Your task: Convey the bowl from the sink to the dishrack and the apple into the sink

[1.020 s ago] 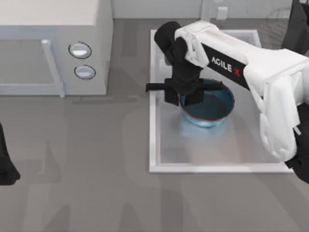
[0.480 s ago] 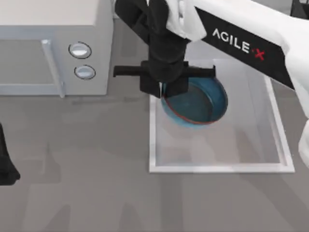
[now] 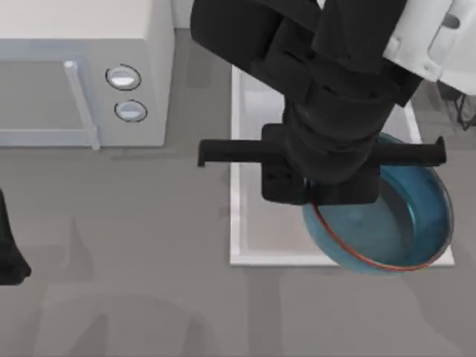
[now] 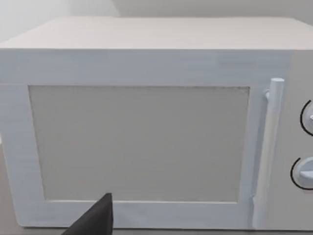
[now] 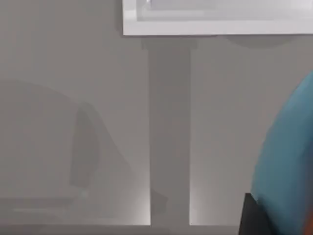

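Lifted clear of the basin since the earlier frames, the bowl point(image 3: 390, 216) now hangs high toward the overhead camera, tilted, pinched at its red-brown rim by the right pincer point(image 3: 320, 195), whose fingers are pressed onto that edge. In the overhead view it hangs over the near right corner of the sink point(image 3: 245, 256); the right wrist view catches its blue wall point(image 5: 288, 161) beside a dark finger, with grey bench point(image 5: 73, 122) below.

To carry it well, I judge the arm should move smoothly, because a one-sided rim grip lets the bowl swing or slip. Level it before setting it down, and release only once it rests.

Farther off, the left pincer point(image 3: 7, 256) sits parked at the bench's left edge, facing the microwave point(image 4: 146, 122); I cannot tell its finger state.
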